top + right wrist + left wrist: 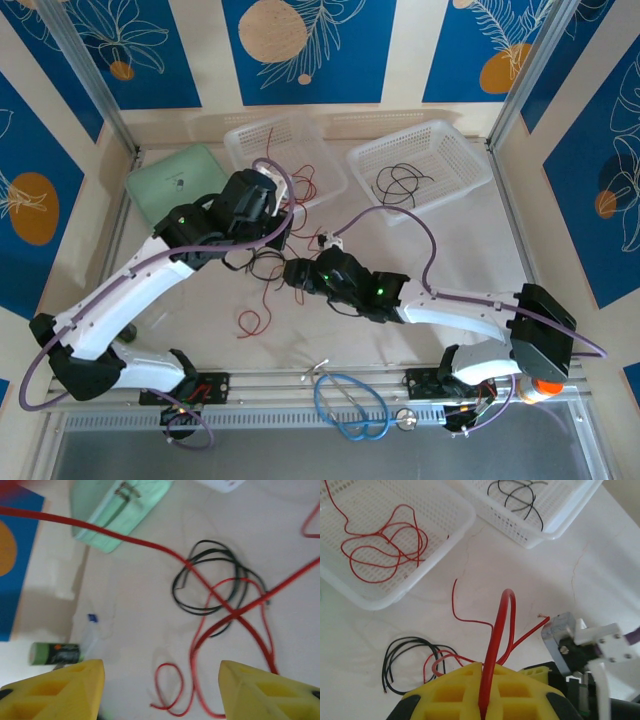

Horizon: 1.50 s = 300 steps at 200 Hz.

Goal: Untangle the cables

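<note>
My left gripper [487, 666] is shut on a thick-looking red cable [502, 625] that arches up out of its yellow fingers [455, 690] and runs back down to the table. Below it lie a black cable loop [405, 655] and thinner red strands, tangled together. In the top view the left gripper [272, 225] hangs over this tangle [262, 265], and my right gripper [296, 272] is just beside it. The right gripper [162, 667] is open above a red cable curl [172, 690] on the table, with nothing between its fingers [65, 685]. A taut red cable [125, 540] crosses its view over the black loop [210, 580].
Two white baskets stand at the back: the left one [240, 140] holds red cables [385, 545], the right one [470, 150] holds black cables [520, 495]. A green tray [175, 180] lies at the back left. A thick blue cable loop [350, 405] sits on the front rail.
</note>
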### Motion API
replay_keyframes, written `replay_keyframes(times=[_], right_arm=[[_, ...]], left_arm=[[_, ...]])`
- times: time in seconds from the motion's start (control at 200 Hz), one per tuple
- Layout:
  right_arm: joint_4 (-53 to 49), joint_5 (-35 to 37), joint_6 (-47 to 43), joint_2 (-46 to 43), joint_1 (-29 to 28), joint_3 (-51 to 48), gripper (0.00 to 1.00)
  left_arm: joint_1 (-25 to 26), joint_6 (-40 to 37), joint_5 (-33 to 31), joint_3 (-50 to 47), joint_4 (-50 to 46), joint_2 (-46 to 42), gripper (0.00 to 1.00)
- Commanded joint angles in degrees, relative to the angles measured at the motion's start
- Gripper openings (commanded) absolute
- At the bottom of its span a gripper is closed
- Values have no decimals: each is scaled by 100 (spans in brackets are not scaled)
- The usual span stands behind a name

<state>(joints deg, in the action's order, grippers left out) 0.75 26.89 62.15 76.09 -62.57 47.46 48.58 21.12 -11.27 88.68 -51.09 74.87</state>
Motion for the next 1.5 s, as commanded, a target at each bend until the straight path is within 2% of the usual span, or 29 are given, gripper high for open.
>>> replay_keyframes(times=[0.0,0.22,0.34,0.44,0.53,0.59,0.75,0.905,1.045,1.246,1.496], right_arm=[[-262,686,141,-74,95,-43,57],[-38,192,264,184,408,-99,55],[-101,52,254,529,471,136,48],[-45,-119,370,742,624,121,35],[-4,-184,497,798,759,-35,20],[-77,-147,541,705,839,-173,14],[-530,121,673,115,985,-719,9],[-814,165,944,-584,1362,-1446,4],[-1238,228,938,-1217,1659,-1789,0],[-1686,-64,543,-2188,2073,-1938,0],[-2651,-296,89,-3592,2264,-1581,0]], left_arm=[[39,-53,-248,386,60,-89,0],[38,-124,-223,630,112,-91,0],[38,-142,-200,709,152,-98,0],[44,-186,-209,844,148,-86,0],[38,-248,-252,1003,96,-69,0],[40,-315,-332,1109,52,-67,0],[34,-603,-839,1523,-144,-20,0],[12,-922,-1396,1820,-132,94,0],[-188,-1113,-1709,1873,79,359,0],[-907,-1214,-1191,1855,813,1245,0],[-1629,-1281,-749,1923,1681,2781,0]])
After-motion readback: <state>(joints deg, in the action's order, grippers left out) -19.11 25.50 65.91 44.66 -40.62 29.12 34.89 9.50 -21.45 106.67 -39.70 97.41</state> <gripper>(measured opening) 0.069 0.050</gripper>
